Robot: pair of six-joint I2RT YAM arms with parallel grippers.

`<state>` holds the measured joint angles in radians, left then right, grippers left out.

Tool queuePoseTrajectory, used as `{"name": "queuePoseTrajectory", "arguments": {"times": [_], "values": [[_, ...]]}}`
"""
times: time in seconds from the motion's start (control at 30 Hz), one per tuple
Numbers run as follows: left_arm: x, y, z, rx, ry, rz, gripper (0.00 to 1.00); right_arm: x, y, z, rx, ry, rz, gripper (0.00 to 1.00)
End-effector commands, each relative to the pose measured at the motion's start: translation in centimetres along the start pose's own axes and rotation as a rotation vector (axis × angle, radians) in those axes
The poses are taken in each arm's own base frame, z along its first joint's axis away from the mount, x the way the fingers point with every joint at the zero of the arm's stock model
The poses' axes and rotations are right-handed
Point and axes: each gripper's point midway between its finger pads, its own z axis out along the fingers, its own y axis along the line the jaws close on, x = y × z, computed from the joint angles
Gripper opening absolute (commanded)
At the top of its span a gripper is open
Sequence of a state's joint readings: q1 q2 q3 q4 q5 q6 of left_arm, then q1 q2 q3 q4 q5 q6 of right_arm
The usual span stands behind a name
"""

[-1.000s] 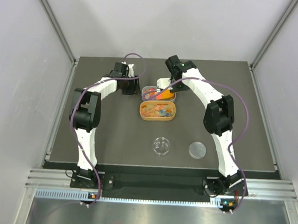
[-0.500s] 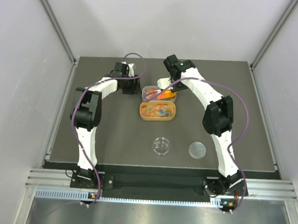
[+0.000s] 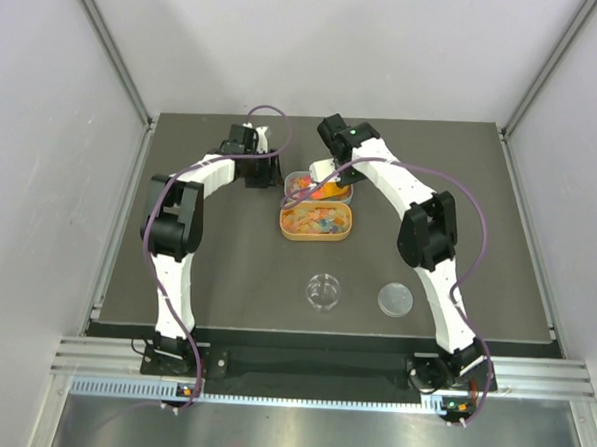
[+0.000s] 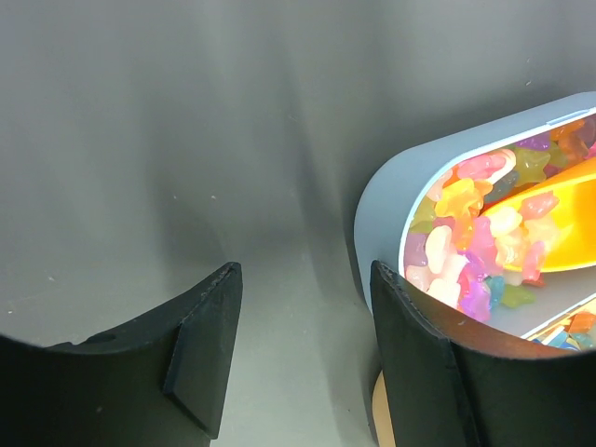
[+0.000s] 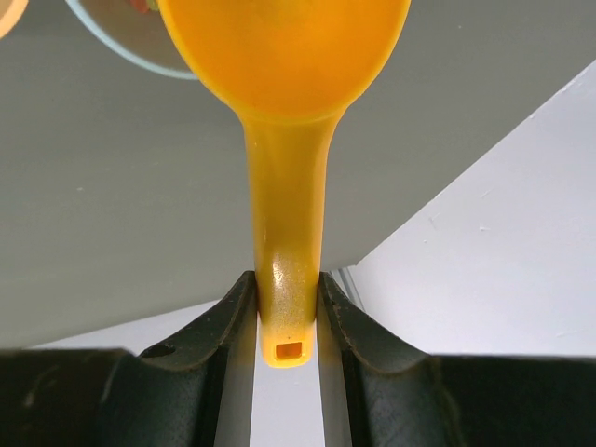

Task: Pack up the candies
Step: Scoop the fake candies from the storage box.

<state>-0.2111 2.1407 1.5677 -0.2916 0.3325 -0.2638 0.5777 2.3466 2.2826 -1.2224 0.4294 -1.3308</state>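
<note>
Right wrist view: the scoop (image 5: 284,65) shows the inside of its bowl, with no load in the part seen. The right pincer (image 5: 284,326) pinches the scoop handle. Top view: the scoop bowl sits in the grey tub (image 3: 289,183), partly covered by the arm. The left pincer (image 4: 298,354) is spread, just beside the grey tub; contact w/ the wall cannot be told. Candies (image 4: 466,256) lie in the grey tub, and more in the orange tub (image 3: 353,224). Two clear dishes stand apart on the tabletop (image 3: 226,270); contents too small to tell.
</note>
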Motion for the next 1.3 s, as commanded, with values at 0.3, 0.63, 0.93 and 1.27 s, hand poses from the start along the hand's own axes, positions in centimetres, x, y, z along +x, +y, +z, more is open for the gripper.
{"name": "queuePoseTrajectory", "arguments": {"times": [0.3, 0.63, 0.93, 1.27], "values": [[-1.3, -2.3, -0.7, 0.077, -0.043, 0.023, 0.62, -2.7, -0.9, 0.2, 0.031, -0.051, 0.008, 0.0], [-0.8, -2.7, -1.2, 0.079, -0.035, 0.029, 0.62, -4.5, -0.6, 1.6, 0.019, -0.12, 0.085, 0.0], [-0.6, -2.7, -1.7, 0.075, -0.034, 0.041, 0.62, -4.7, 0.5, 3.2, -0.014, -0.153, 0.157, 0.0], [-1.4, -2.5, -2.8, 0.044, -0.047, 0.08, 0.63, -4.4, 1.3, 3.8, -0.042, -0.219, 0.239, 0.0]]}}
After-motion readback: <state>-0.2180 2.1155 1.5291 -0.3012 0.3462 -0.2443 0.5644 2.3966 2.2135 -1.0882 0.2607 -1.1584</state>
